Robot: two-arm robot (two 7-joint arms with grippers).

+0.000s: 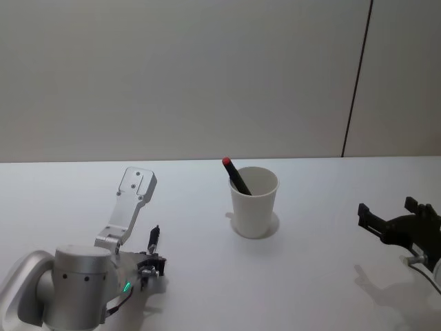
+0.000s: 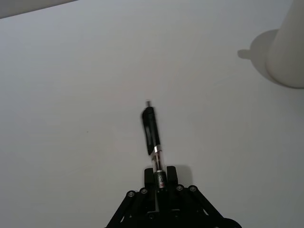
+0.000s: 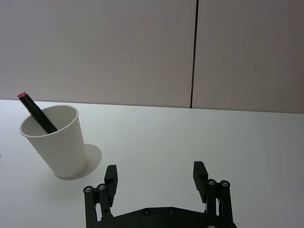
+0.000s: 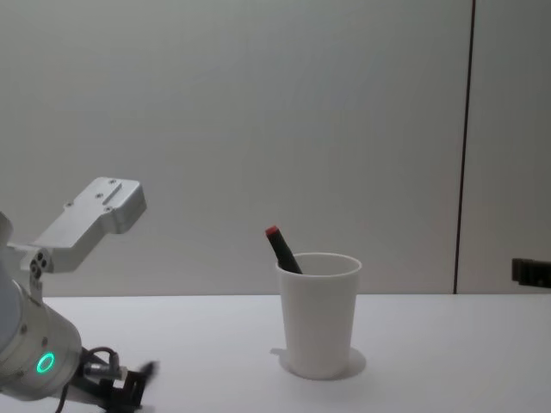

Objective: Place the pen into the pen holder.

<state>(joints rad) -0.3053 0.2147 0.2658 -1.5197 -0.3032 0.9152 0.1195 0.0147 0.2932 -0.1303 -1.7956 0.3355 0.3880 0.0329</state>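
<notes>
— How many pens do you count?
— Two. A black pen with a red end (image 1: 235, 175) leans inside the plain white tapered paper cup (image 1: 253, 205), and its red end pokes over the rim. The other, a black pen with a clear barrel section (image 2: 153, 135), is pinched between the closed-in fingers of the left gripper (image 2: 160, 174). It is low over the white tabletop (image 1: 324, 276), on the robot's left and well apart from the cup.
— And cups?
— One, standing upright mid-table.
— The other arm?
— The right gripper (image 3: 155, 171) hangs to the right of the cup, fingers spread wide, holding nothing.
</notes>
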